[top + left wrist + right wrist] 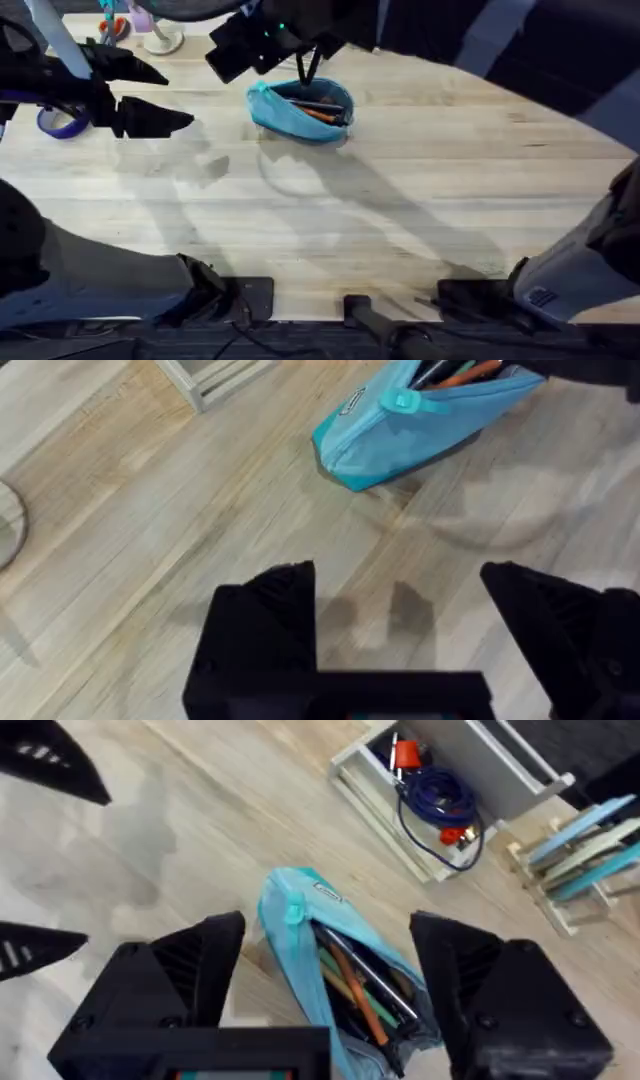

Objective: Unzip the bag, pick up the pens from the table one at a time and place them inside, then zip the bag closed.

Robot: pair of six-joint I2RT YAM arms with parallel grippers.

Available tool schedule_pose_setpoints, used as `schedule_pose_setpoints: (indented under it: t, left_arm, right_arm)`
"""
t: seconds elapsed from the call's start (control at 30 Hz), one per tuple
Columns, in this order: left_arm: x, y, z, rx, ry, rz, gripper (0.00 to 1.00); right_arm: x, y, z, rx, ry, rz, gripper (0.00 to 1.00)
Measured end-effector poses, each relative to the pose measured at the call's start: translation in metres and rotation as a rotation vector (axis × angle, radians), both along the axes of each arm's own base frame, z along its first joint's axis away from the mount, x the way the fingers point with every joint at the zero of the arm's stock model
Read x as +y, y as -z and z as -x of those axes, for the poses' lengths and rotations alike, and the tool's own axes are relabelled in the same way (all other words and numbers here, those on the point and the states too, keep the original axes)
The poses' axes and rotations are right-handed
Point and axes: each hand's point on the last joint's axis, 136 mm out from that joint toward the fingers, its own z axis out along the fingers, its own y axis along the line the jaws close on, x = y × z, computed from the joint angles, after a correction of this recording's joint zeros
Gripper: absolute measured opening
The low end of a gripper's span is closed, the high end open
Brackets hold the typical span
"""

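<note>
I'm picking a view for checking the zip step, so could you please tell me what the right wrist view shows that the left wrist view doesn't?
Right wrist alone: the bag's open mouth from above, with the orange pen and silver pen lying inside, plus a white tray holding a coiled blue cable.

Both: the bag's closed end and side, and the open left claw over bare table.

Also in both: the turquoise bag, its pull tab and the wooden table.

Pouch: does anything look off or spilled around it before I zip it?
Nothing spilled. The turquoise pouch lies on the table, unzipped, with the orange pen and silver pen inside, their ends near the open mouth. The right claw is open, high above the table.
</note>
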Motion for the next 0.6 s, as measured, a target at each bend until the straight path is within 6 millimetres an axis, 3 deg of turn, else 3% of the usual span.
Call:
schedule_pose_setpoints:
  t: [0.3,0.6]
  left_arm:
    - [0.0,0.0,0.0,0.0,0.0,0.0,0.993]
    - [0.0,0.0,0.0,-0.002,0.0,0.003,0.993]
  right_arm:
    - [0.007,0.029,0.005,0.021,0.038,0.07,0.996]
    - [0.005,0.04,0.006,0.04,0.057,0.088,0.997]
